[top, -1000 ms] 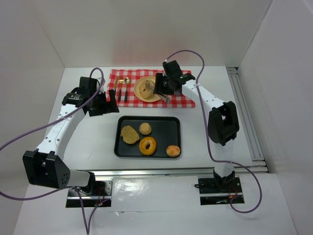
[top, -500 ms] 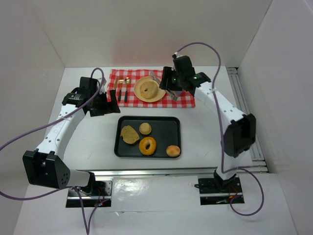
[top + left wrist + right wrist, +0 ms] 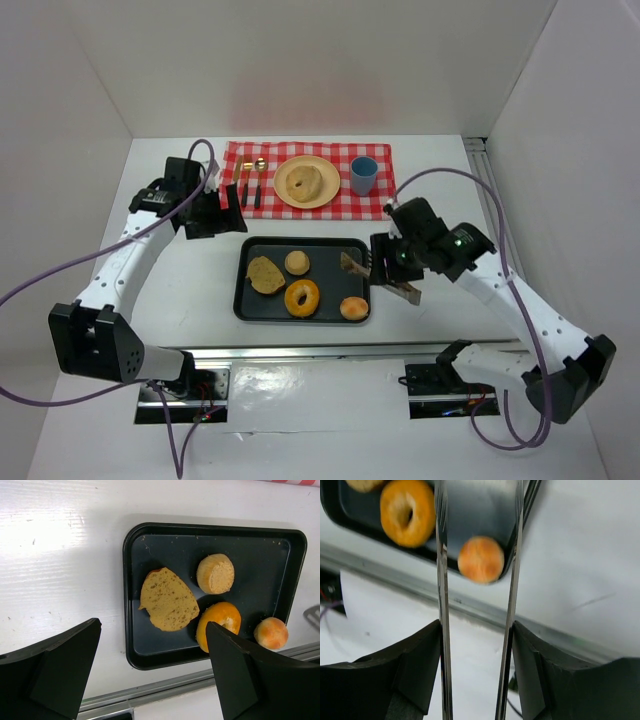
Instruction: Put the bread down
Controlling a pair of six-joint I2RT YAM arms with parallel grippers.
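Bread (image 3: 303, 183), a round pale-brown piece, is seen lying on a yellow plate (image 3: 324, 195). The plate is set on a red-and-white checked cloth (image 3: 340, 205) at the middle of the far edge of the worktop. A blue cup (image 3: 363, 175) stands on the cloth just right of the plate, and cutlery (image 3: 250, 186) is laid on the cloth to its left.

A black tray (image 3: 330, 255) is placed near the middle of the near edge. Four further pieces are held in it: a flat slice (image 3: 168, 600), a small bun (image 3: 215, 573), a ring-shaped piece (image 3: 302, 298) and a round roll (image 3: 481, 559) in its near right corner.

The right gripper (image 3: 379, 279) is positioned at the right rim of the tray, well apart from the bread. It holds long metal tongs, whose arms are spread with nothing between them.

The left gripper (image 3: 216, 214) is positioned toward the far left corner, beside the left end of the cloth. Its jaws are spread wide and nothing is grasped.
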